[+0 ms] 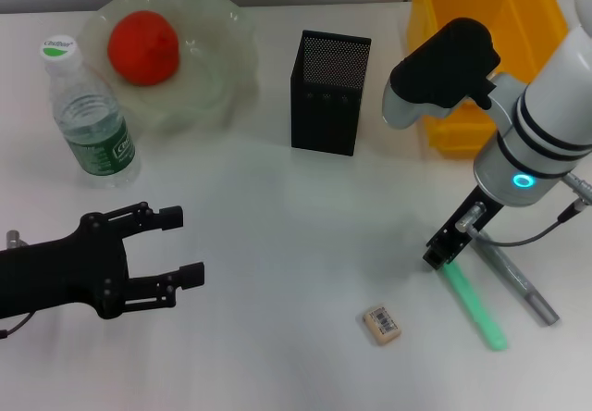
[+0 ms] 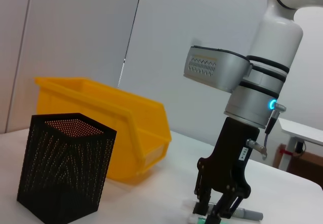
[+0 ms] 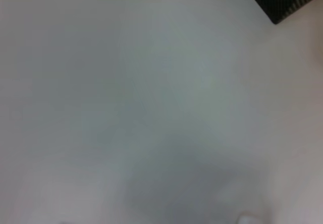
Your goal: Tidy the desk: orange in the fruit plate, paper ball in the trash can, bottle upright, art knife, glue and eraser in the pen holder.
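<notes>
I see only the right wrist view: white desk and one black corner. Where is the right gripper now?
Observer: The right gripper is down at the desk, at one end of a green stick.
Operator: Is the eraser in the pen holder?
Observer: No, it lies on the desk in front of the holder, apart from it.
Operator: And the orange?
Observer: It is in the fruit plate; the bottle stands upright beside the plate.
Operator: The other arm?
Observer: The left gripper hovers at the desk's left, fingers open, holding nothing.
</notes>
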{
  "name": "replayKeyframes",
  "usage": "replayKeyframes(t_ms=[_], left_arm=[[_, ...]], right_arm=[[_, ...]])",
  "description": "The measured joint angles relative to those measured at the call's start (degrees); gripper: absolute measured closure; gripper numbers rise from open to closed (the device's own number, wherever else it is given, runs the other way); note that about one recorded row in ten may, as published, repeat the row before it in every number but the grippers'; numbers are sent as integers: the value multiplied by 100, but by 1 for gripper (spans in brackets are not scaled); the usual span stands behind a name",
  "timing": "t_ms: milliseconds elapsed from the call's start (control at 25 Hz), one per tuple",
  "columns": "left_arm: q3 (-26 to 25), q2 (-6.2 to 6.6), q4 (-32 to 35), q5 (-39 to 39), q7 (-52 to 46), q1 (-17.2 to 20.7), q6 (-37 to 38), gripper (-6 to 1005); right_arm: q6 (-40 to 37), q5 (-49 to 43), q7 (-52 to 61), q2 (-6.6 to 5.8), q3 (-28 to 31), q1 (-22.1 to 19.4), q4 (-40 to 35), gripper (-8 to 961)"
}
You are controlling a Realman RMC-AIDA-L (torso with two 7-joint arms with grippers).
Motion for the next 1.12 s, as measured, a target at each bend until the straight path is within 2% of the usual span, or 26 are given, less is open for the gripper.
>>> replayKeyframes(t_ms=[600,760,920,1040,1120], left_arm=[[-22,-4,0,1,47,68,2,154],[-30,-3,12,1,53,109,2,154],[-36,-2,16,1,32,120,35,154],[-46,10,11,1,32,125,128,154],[-80,14,6,1,48,151,159,154]], right_arm=[[33,17,-7,-3,-91,16,-53,785],[-46,378,-177,-27,116,-31,-222,772],[-327,1040,-751,-49,1121,-127,-577,760],[-515,1932,-1585,-49,2382,-216,-675,751],[-566,2833,-2334,-55,3329,-266,-443,744]])
